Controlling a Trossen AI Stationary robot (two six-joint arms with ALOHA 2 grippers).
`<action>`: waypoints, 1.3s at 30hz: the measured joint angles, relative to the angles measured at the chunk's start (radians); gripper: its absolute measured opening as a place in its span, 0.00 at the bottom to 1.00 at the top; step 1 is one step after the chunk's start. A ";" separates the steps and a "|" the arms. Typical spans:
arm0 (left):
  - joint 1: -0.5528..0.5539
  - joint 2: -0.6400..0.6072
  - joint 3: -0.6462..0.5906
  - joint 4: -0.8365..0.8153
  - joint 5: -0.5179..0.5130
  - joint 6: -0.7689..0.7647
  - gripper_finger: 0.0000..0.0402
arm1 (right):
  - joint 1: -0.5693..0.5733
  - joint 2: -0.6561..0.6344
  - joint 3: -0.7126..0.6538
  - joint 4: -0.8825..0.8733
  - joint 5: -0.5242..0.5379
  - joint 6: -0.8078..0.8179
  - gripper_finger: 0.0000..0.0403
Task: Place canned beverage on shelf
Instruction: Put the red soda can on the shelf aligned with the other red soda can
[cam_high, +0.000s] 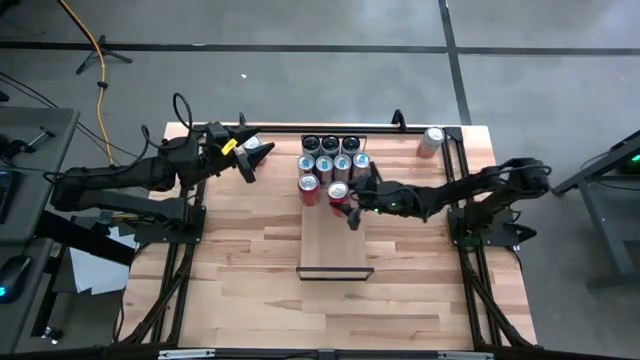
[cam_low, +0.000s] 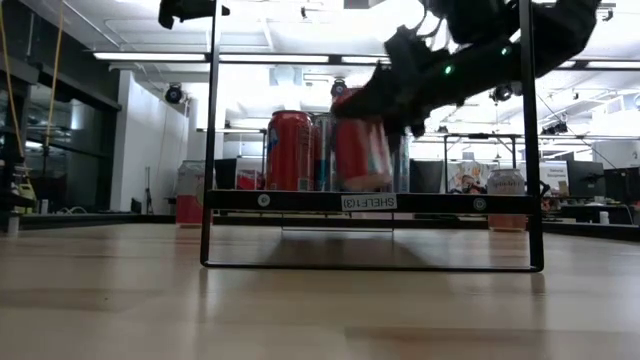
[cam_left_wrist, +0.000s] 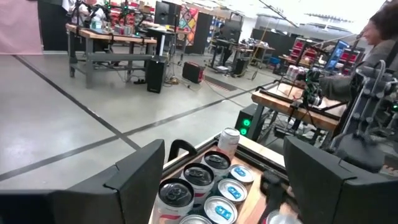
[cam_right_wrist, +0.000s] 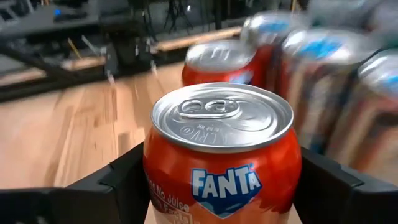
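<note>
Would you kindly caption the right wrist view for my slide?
Right pincer closed around an upright orange Fanta can beside other cans.

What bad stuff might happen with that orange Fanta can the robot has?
1. The right gripper holds the Fanta can right beside the packed cans on the shelf; it might bump them and knock some over.
2. The red can stands just behind it, so pushing farther could shove that one.
3. The can looks tilted in the low view, so it might tip if released now.
</note>
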 joint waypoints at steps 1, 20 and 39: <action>0.000 0.000 0.000 0.003 0.000 0.000 0.69 | 0.000 0.026 0.008 0.008 -0.002 0.001 0.72; 0.000 0.000 0.000 0.002 0.000 0.000 0.69 | 0.002 0.224 0.131 0.106 0.001 -0.084 0.73; 0.000 0.000 0.000 -0.003 0.003 0.000 0.69 | 0.002 0.125 0.131 -0.145 0.004 -0.091 0.74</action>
